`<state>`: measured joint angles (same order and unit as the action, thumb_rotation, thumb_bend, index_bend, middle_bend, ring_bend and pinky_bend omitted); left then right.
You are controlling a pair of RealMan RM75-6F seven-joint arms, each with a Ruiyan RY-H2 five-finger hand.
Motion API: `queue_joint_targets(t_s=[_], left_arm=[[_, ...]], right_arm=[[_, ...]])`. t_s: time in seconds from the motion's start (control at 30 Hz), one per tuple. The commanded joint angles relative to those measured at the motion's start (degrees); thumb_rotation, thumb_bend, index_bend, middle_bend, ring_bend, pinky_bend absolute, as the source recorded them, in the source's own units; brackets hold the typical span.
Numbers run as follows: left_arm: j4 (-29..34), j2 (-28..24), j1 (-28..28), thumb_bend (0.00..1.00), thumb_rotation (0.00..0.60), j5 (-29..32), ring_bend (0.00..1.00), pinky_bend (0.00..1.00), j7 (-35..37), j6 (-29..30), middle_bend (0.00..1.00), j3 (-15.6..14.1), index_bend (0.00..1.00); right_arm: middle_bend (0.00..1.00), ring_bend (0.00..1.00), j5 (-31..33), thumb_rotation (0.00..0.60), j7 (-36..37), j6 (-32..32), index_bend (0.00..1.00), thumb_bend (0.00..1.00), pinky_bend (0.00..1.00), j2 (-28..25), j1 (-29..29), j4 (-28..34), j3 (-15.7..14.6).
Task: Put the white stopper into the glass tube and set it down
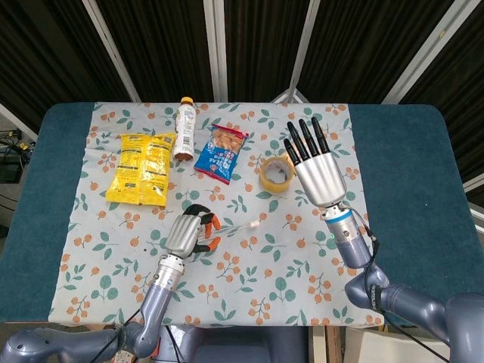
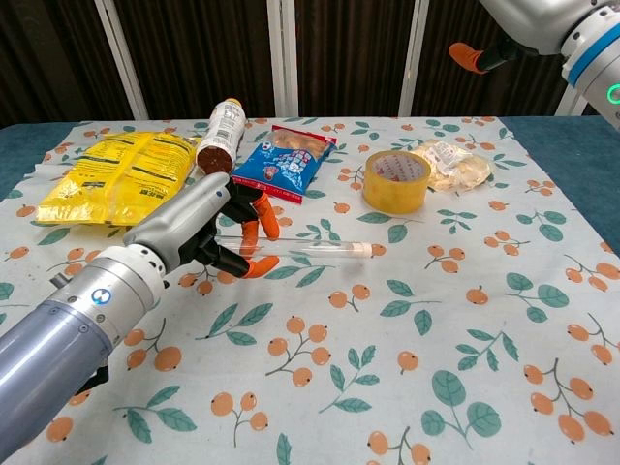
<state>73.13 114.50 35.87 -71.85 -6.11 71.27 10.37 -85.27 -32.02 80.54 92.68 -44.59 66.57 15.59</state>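
The left hand (image 2: 208, 228) has its fingers wrapped round one end of the glass tube (image 2: 310, 249), which lies roughly level just over the flowery tablecloth (image 2: 465, 320), around the middle and a bit toward the near edge. The white stopper (image 2: 363, 249) sits in the tube's far end (pointing right). The right hand (image 1: 318, 170) hangs high toward the right side, fingers spread, holding nothing. Tape roll (image 2: 396, 179) sits further back.
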Motion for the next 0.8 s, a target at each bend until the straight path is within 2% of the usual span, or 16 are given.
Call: queue_joint_targets(t_s=[0.03,0.53,0.8], left_arm=[[-0.3,0.2,-0.3,0.58,0.600,-0.3,0.27,0.18,0.3,-0.1,0.72,-0.1,0.70],[-0.4,0.0,-1.9,0.58,0.600,-1.3,0.27,0.18,0.2,-0.9,0.70,-1.1,0.69],[0.6,-0.9,-2.9,0.56,0.600,-1.7,0.26,0.16,0.3,-1.2,0.64,-1.5,0.66]], right_arm=[[0.11,0.01,0.0,0.600,0.0,-0.1,0.29,0.39,0.00,-0.1,0.1,0.1,0.0],[0.11,0.01,0.3,0.600,0.2,-0.3,0.29,0.39,0.00,-0.6,0.5,0.6,0.2],[0.11,0.01,0.4,0.600,0.0,-0.3,0.29,0.39,0.00,-0.8,0.7,1.0,0.2]])
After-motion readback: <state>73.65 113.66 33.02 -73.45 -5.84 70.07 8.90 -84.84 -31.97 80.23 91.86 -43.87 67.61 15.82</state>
